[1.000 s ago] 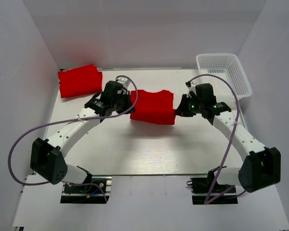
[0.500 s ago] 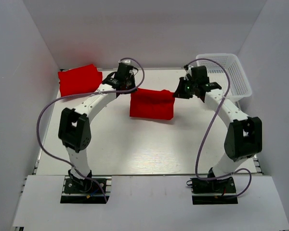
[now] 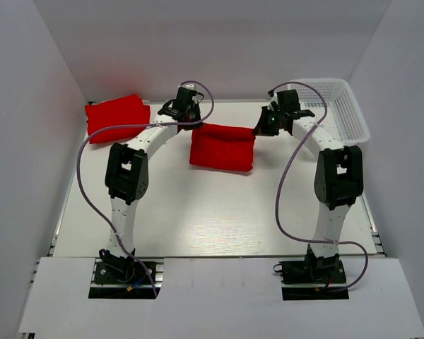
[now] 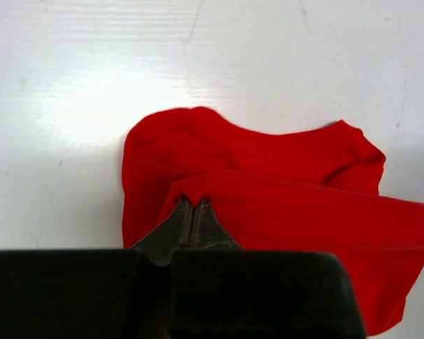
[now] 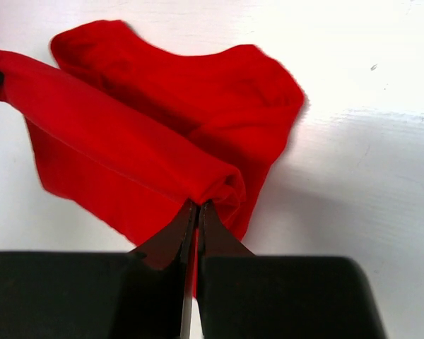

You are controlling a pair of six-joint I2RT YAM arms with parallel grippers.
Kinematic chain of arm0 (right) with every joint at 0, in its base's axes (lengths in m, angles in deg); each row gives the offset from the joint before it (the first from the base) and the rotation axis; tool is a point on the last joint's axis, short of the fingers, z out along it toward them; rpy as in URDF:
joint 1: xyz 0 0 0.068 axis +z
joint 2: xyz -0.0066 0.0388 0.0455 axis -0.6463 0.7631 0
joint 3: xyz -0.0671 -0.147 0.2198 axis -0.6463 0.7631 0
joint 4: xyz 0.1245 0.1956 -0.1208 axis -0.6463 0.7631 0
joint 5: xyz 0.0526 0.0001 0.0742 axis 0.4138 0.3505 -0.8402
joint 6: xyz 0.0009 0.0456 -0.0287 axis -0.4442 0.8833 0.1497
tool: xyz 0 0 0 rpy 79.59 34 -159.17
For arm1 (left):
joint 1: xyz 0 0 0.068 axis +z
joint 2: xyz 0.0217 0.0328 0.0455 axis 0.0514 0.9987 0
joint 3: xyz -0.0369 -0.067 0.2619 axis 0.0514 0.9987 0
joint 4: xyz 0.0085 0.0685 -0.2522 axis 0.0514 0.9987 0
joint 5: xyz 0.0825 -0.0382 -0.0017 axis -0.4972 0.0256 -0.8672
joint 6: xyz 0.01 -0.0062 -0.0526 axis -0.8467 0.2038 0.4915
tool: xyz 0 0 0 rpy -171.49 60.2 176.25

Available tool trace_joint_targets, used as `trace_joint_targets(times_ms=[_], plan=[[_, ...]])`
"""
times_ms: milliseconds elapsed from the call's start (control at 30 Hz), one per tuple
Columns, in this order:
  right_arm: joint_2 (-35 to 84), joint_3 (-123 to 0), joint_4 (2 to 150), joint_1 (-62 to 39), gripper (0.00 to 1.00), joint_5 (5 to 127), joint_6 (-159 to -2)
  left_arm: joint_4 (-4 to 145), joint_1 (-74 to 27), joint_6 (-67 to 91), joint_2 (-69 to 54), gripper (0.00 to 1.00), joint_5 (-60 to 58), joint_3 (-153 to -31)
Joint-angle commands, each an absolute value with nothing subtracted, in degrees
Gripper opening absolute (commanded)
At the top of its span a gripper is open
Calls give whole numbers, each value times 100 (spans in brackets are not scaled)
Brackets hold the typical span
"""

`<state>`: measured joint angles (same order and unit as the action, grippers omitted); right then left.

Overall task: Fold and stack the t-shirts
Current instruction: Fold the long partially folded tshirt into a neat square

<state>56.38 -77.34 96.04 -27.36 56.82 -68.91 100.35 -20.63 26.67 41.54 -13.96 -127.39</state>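
A red t-shirt [image 3: 221,147] hangs in a loose fold over the middle of the table, its top edge lifted and stretched between both grippers. My left gripper [image 3: 196,126] is shut on the shirt's left corner [image 4: 191,194]. On the opposite side my right gripper [image 3: 258,131] is shut on the right corner, where the cloth bunches into a roll [image 5: 219,187]. The lower part of the shirt [image 5: 198,92] rests on the table. A second red t-shirt [image 3: 117,117] lies folded at the far left corner.
A white mesh basket [image 3: 333,106] stands at the far right corner, close to my right arm. White walls close in the table [image 3: 198,212] on the left, back and right. Purple cables loop off both arms.
Both arms have swung toward the back of the table, carrying the shirt's held edge down and away. The shirt has shifted slightly farther back; both grips are unchanged.
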Motion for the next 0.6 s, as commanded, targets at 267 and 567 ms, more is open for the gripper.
trace_joint_targets(times_ms=[267,567], plan=[[6825,-8768,8568,-3086,90,4824,-6760,8438,-1736,2177,4901,36,-868,-13274],[6881,-9572,9043,-3253,90,4532,-7260,8509,-1560,1896,4516,100,-720,-13137]])
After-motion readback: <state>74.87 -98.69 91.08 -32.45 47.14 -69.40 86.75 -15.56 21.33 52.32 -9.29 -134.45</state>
